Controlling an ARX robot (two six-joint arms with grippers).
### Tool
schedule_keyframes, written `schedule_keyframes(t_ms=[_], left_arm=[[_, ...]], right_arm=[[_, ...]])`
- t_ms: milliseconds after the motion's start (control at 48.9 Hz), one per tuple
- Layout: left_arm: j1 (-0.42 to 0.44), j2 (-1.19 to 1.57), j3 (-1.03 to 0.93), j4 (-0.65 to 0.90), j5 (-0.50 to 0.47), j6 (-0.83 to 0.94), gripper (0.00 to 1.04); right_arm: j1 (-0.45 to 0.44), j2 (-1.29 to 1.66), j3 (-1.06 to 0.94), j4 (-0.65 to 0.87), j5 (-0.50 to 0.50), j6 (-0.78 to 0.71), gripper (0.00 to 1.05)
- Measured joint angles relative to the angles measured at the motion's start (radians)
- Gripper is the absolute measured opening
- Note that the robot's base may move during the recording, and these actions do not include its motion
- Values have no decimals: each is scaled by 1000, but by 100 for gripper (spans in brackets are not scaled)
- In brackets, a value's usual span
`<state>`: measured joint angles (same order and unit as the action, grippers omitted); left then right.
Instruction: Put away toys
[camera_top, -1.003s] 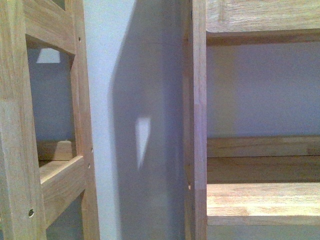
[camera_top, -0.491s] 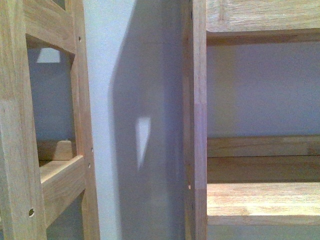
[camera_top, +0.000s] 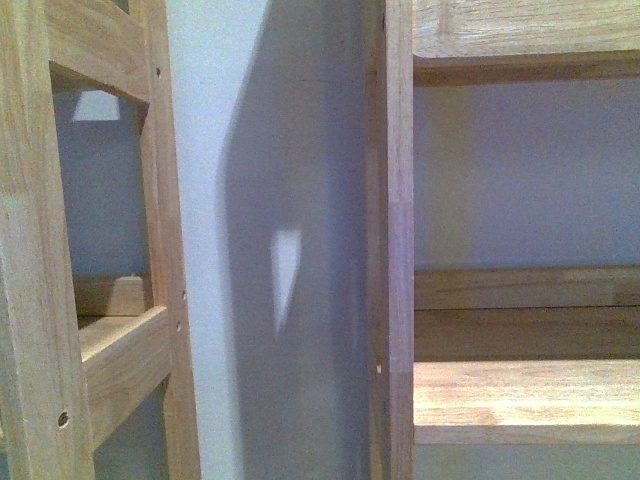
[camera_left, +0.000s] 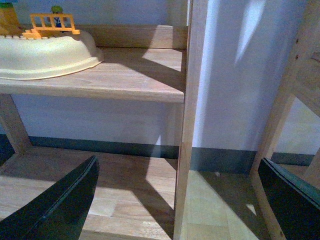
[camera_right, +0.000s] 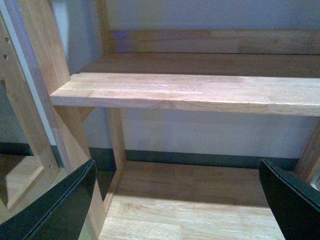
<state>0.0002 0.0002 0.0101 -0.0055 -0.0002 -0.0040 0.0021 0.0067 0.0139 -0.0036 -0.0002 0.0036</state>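
Facing two wooden shelf units against a pale wall, both grippers hang with jaws spread wide and nothing between them. Only the left wrist view shows a cream tub with an orange toy fence on a shelf above the left gripper; the right gripper faces bare boards. No plush shows in any view, and no writing is readable.

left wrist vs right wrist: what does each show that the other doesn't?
Only the left wrist view shows a cream plastic tub sitting on a wooden shelf board, with an orange toy fence sticking up behind its rim, plus the open left gripper.

Only the right wrist view shows a bare light wooden shelf board and the open right gripper, holding nothing.

Both show wooden shelving uprights, a lower wooden board, a pale wall with a dark skirting strip, and dark gripper fingers spread wide. No plush toy appears in either.
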Motion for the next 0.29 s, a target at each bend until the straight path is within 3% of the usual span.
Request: schedule_keyframes(t_ms=[286], left_arm=[[0,0,0,0,0,0,99]], right_arm=[[0,0,0,0,0,0,98]])
